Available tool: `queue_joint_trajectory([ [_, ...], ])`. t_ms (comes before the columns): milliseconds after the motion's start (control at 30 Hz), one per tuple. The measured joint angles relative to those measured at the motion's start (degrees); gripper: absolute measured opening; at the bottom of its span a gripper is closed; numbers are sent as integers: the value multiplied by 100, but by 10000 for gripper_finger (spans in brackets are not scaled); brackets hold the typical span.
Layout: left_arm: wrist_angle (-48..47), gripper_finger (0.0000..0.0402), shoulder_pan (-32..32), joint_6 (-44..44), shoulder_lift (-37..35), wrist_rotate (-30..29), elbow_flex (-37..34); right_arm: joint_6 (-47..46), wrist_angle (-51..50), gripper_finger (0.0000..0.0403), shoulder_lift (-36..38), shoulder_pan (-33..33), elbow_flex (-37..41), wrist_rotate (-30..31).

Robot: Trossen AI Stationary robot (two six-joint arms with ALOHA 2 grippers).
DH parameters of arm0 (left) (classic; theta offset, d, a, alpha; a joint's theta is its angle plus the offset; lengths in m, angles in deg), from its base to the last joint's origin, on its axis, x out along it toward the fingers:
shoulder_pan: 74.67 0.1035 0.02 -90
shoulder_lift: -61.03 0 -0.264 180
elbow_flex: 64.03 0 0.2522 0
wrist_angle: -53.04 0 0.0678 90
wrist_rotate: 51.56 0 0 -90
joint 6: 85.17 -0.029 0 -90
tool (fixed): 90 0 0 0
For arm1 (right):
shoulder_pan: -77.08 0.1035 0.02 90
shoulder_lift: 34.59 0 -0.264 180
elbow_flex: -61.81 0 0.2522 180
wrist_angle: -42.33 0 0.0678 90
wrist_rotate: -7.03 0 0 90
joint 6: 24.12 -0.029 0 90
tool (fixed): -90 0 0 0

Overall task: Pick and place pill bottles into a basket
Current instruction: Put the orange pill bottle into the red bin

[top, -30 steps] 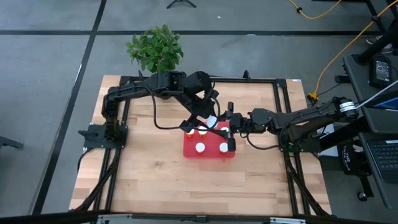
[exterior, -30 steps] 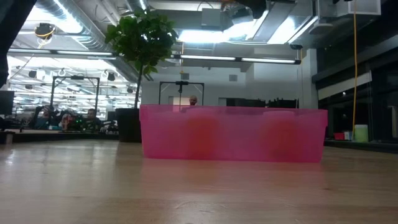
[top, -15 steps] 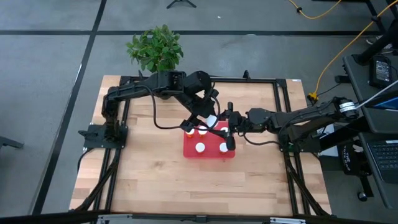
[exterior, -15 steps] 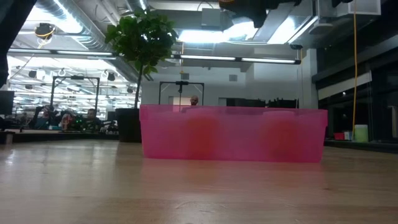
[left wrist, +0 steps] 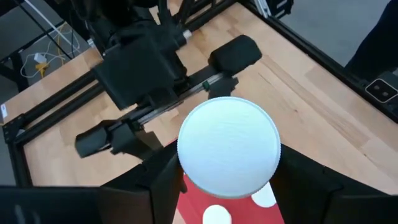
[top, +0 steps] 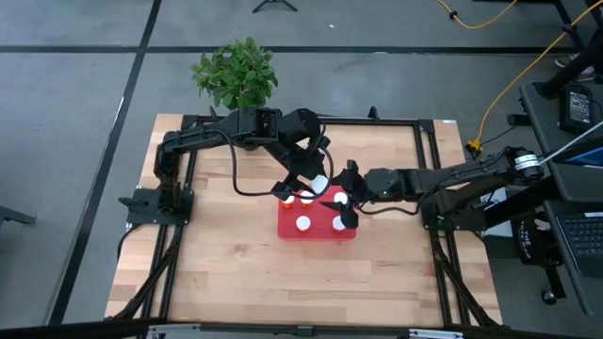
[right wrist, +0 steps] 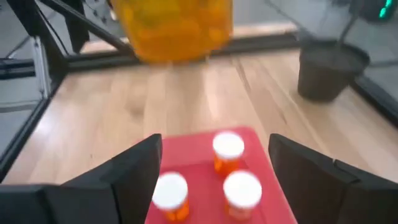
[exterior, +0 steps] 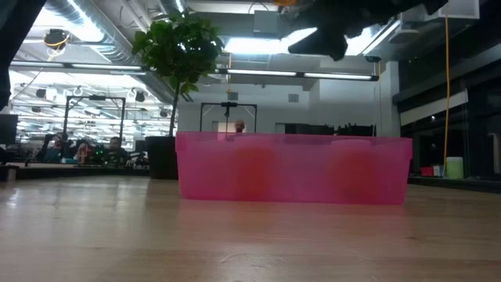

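Observation:
The red tray [top: 317, 232] lies mid-table with several orange pill bottles standing in it, white caps up [top: 302, 223]; three show in the right wrist view [right wrist: 228, 149]. My left gripper [top: 318, 185] is shut on another pill bottle [left wrist: 228, 147] above the tray's far edge. That bottle's orange body [right wrist: 175, 28] also shows in the right wrist view. My right gripper [top: 347, 198] is open and empty over the tray's right part, beside that bottle. In the low view only the tray's near wall [exterior: 293, 168] shows. My left gripper pinches the pill bottle between its two fingers [left wrist: 158, 186], one on each side, from above and pointing down. The white cap [left wrist: 228, 147] faces the wrist and hides the place of contact. The bottle hangs upright, lifted clear above the tray.
A potted plant [top: 236, 73] stands beyond the table's far edge, its black pot [right wrist: 328, 68] behind the tray. A black frame [top: 377, 121] runs around the table top. Bare wood lies on the near side of the tray [top: 283, 282].
My right gripper has moved down over the tray's right part, and has turned somewhat, staying open. My left gripper has kept still with its bottle.

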Motion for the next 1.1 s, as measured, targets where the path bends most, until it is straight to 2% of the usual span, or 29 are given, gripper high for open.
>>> queue_joint_trajectory([
  [233, -26, 208, 4, 0, 0, -42, 2, -674, -1236, 297, 119, 2, 0, 145],
  [367, 72, 208, 4, -2, 22, -42, 9, -829, -2103, 290, 613, 93, 0, 403],
  [500, 143, 208, 4, -1, 84, -32, 9, -979, -2864, 279, 1580, 289, 0, 1040],
  [633, 214, 208, 4, 125, 236, 114, 9, -1430, -3660, 274, 2849, 554, -4, 1774],
  [800, 264, 208, 4, 155, 581, 129, 9, -2165, -4596, 274, 4062, 832, -10, 1988],
  [933, 253, 208, 28, 237, 948, 172, 9, -2332, -5035, 274, 4313, 983, -9, 1970],
  [1100, 147, 208, 153, 436, 1398, 512, 7, -2149, -5101, 274, 4224, 1117, -7, 1889],
])
